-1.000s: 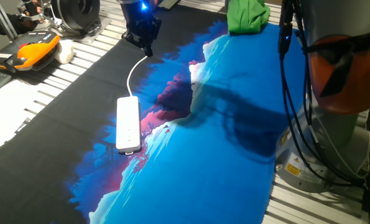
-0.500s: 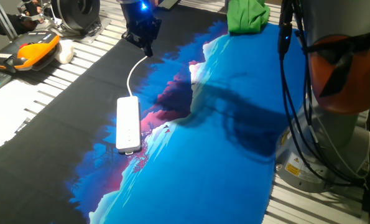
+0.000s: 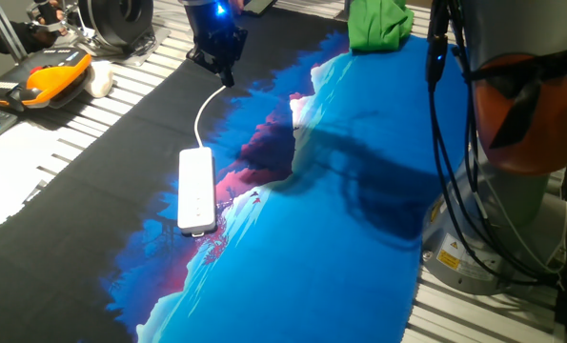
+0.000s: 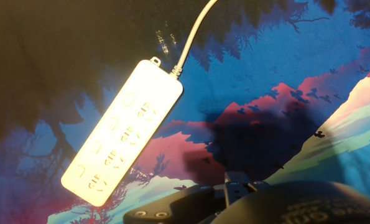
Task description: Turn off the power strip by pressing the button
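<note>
The power strip is a slim white bar that lies flat on the printed cloth, left of the middle. Its thin white cable runs away from its far end and passes behind my black hand with the blue light. In the hand view the power strip lies at the left, seen from well above, with rows of sockets on its face. Only black parts of my hand show at the bottom edge there. No fingertips show. My hand is at the top of the fixed view. I cannot make out the button.
The blue, pink and black cloth covers the table. The arm's base and hanging cables stand at the right. A green cloth lies at the back. An orange and black tool lies at the far left.
</note>
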